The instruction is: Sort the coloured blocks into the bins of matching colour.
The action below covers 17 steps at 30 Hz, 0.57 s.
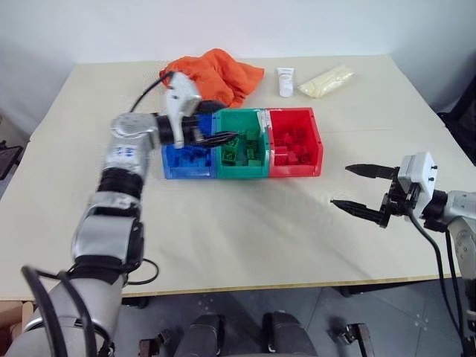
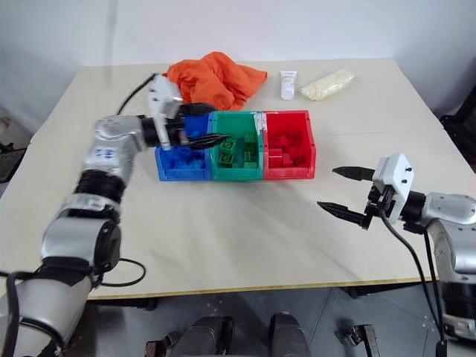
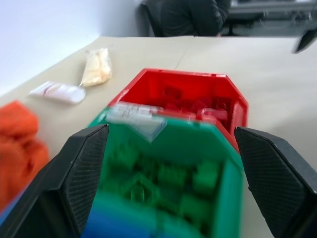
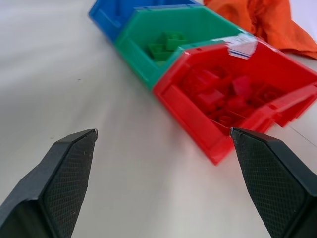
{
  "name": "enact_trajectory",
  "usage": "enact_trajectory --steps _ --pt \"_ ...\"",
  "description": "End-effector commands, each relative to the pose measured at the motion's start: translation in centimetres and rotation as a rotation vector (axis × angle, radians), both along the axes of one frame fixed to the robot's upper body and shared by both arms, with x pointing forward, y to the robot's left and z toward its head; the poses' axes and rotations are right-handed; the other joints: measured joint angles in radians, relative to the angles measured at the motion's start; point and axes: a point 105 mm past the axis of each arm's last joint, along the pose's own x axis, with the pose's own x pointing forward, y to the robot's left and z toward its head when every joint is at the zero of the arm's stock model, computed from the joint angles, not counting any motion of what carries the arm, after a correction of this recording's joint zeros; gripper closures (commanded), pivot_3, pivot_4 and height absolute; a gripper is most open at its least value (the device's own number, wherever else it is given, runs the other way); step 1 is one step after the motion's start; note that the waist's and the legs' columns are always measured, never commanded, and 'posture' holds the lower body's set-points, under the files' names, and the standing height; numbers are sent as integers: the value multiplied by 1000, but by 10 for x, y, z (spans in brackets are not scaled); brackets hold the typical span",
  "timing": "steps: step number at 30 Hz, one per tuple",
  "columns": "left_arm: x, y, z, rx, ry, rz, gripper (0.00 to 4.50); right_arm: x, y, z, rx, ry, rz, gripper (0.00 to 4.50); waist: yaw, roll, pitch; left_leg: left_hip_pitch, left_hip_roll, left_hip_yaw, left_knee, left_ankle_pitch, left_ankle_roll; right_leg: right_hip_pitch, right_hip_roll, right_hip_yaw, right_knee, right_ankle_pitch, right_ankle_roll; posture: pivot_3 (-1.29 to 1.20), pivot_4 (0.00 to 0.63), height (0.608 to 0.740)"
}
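Three joined bins stand in a row mid-table: blue [image 1: 175, 171], green [image 1: 242, 173] and red [image 1: 295, 172]. Green blocks [image 1: 246, 151] lie in the green bin, red blocks [image 1: 291, 150] in the red bin, and blue blocks [image 1: 190, 157] in the blue one. My left gripper [image 1: 226, 138] hovers level over the green bin's left side, open, with nothing between its fingers. In the left wrist view the green blocks [image 3: 168, 183] lie beneath the spread fingers. My right gripper [image 1: 340, 186] hangs open and empty above the table, to the right of the red bin.
An orange cloth [image 1: 217, 73] is heaped just behind the blue bin. A white tube [image 1: 285, 80] and a pale yellow bag [image 1: 326, 80] lie at the back right. A person [image 3: 190, 17] sits beyond the table's right side.
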Motion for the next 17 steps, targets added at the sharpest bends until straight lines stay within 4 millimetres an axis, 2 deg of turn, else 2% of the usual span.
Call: enact_trajectory --steps 1,5,8,13,17 --pt "-36 22 7 -25 -8 -55 195 4 -11 9 -51 -16 20 0 -2 0 0 0 0 0 0 0 0 0 0 1 -1 0 0 0 150 740" --pt "-81 61 -20 30 74 -72 195 12 -22 7 -91 20 37 0 -4 0 0 -1 0 -3 1 0 0 0 -1 4 -1 0 0 0 150 740" --pt "-98 87 -38 67 136 -19 195 16 -27 8 -103 21 53 0 3 1 0 0 0 -4 0 0 -1 2 -2 4 -3 0 0 0 150 740" --pt "-105 111 -45 48 157 71 195 20 -27 10 -120 13 86 0 14 1 0 -1 -1 -5 1 0 -1 3 -3 3 -5 0 -1 0 150 740" --pt "-104 112 -45 31 165 84 195 22 -26 10 -123 11 90 0 12 1 0 -1 -1 -5 1 0 -1 3 -3 3 -4 0 -1 0 150 740"
